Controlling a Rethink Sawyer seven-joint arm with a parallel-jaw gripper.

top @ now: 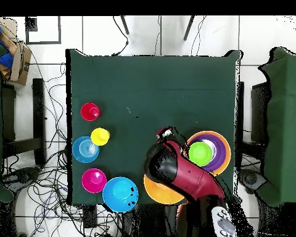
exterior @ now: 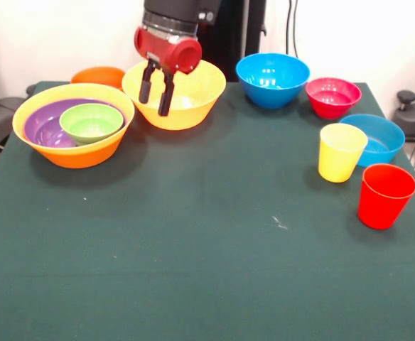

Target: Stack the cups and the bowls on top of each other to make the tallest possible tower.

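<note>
The tower is a large yellow-orange bowl with the wide purple bowl and the small green bowl nested in it; it also shows in the overhead view. My gripper is open and empty, and hangs in front of the second large yellow-orange bowl, right of the tower. In the overhead view my gripper sticks out past that bowl. The yellow cup and the red cup stand upright at the right.
A small orange bowl sits behind the tower. A blue bowl, a pink-red bowl and a second blue bowl stand at the back right. The green table fills the front.
</note>
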